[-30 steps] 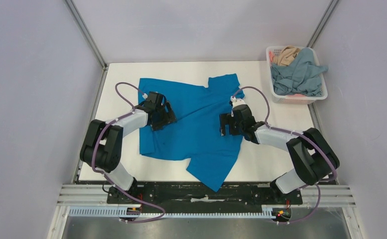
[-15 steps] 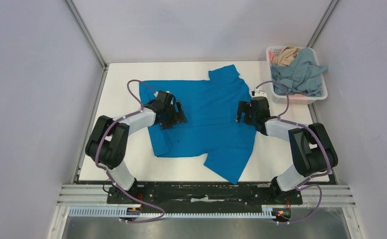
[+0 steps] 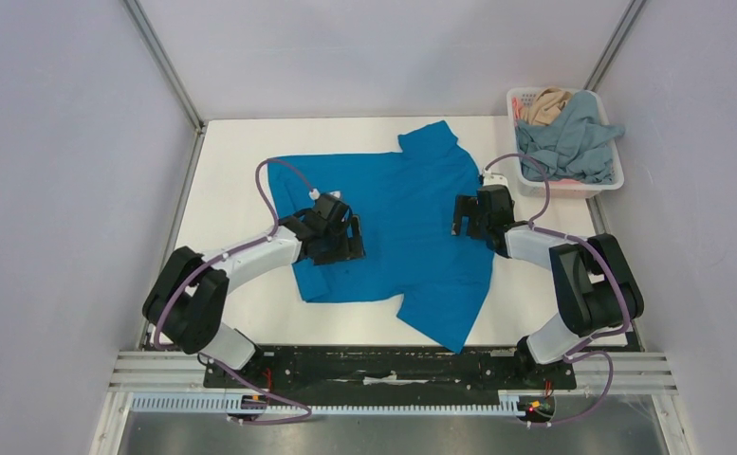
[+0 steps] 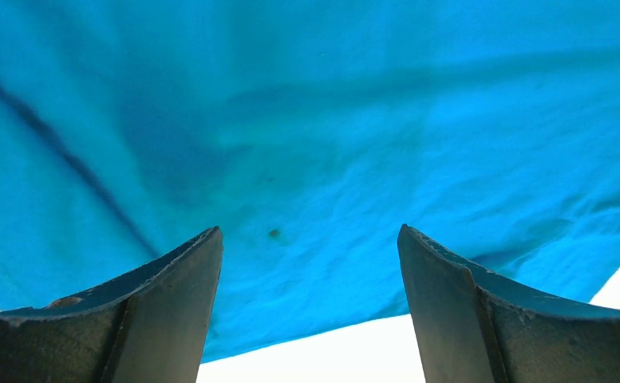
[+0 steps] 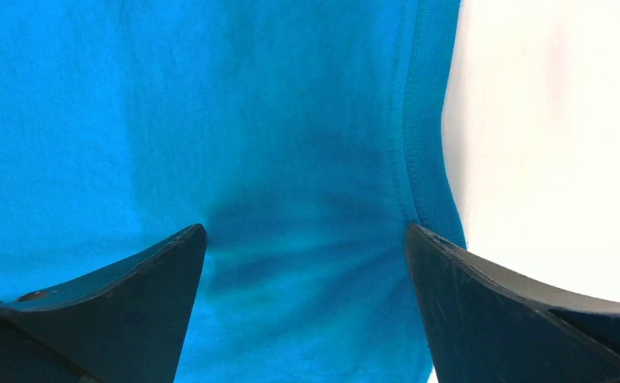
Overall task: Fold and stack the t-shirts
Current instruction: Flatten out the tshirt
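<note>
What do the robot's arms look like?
The left arm and right arm have chunky black joints and pale grey-white links. A thin purple cable loops along each. The left gripper and right gripper are black, each with two dark, curved, wedge-shaped fingers.

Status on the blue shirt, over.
Left gripper open, right gripper open, both over blue shirt. Shirt spread out, unfolded. Grey shirt, tan shirt in basket, nothing blocking.

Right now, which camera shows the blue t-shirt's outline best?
The top external view: the whole blue t-shirt lies spread on the table, both sleeves visible. The left wrist view shows only a wrinkled patch and one edge; the right wrist view only flat fabric and a stitched hem.
</note>
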You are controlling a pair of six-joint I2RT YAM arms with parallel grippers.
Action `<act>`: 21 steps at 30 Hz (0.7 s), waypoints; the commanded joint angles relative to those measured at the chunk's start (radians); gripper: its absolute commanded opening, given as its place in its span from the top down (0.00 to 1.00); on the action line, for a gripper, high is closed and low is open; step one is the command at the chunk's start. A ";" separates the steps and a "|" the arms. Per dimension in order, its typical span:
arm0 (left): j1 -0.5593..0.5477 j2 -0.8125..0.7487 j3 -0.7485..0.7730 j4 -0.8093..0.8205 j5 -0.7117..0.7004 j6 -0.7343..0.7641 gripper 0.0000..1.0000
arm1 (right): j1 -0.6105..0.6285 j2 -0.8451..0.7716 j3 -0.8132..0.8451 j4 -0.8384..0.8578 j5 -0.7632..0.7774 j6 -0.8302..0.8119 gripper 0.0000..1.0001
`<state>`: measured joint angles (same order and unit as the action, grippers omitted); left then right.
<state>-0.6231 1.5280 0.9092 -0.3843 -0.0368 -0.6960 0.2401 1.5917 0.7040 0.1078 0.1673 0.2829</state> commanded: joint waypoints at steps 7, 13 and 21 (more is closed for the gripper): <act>0.004 -0.093 -0.124 -0.126 -0.116 -0.062 0.14 | -0.005 0.000 0.000 -0.092 0.074 -0.012 0.02; 0.031 -0.204 -0.130 -0.403 -0.406 -0.211 0.13 | -0.008 0.010 0.006 -0.106 0.096 -0.007 0.02; 0.191 -0.370 -0.213 -0.540 -0.539 -0.332 0.09 | -0.010 0.009 0.014 -0.106 0.088 -0.010 0.02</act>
<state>-0.5064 1.2369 0.7265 -0.8139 -0.4358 -0.9092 0.2390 1.5917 0.7055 0.0727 0.2379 0.2695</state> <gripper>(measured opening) 0.902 0.979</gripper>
